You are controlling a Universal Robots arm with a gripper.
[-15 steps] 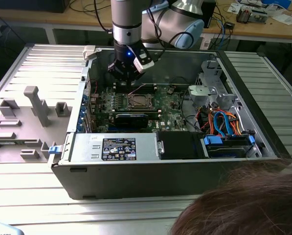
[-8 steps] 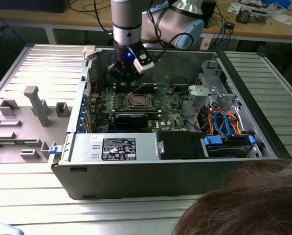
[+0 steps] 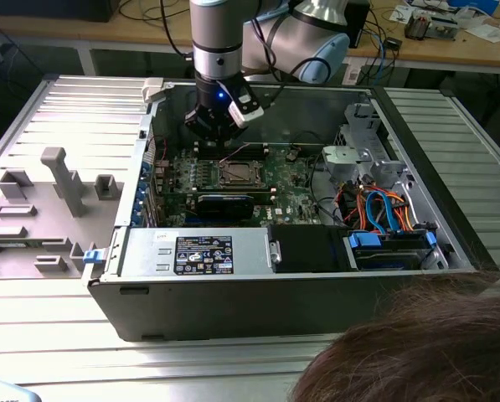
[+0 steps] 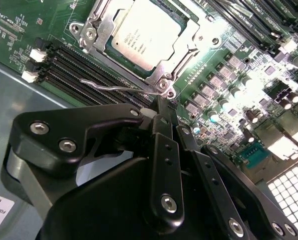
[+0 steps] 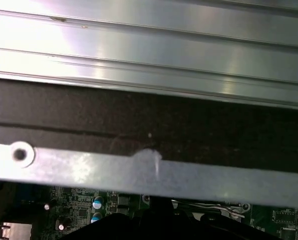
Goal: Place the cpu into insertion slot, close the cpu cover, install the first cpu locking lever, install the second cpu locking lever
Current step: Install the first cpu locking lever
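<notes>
Your gripper (image 4: 161, 102) is sitting clenched, its black fingertips touching a thin wire lever (image 4: 120, 88). Just beyond them, the square silvery cpu (image 4: 148, 30) is lying under the metal cover (image 4: 186, 46).

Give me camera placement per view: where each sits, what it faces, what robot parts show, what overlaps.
Exterior view: off the arm, looking down into the open computer case; shows the arm, pincer over the motherboard, and a person's hair.
Second wrist view: on the arm, facing the cpu under its cpu cover; black pincer tip near a wire lever.
First wrist view: on the arm, facing the case's metal wall, board below.
Shared: the motherboard.
</notes>
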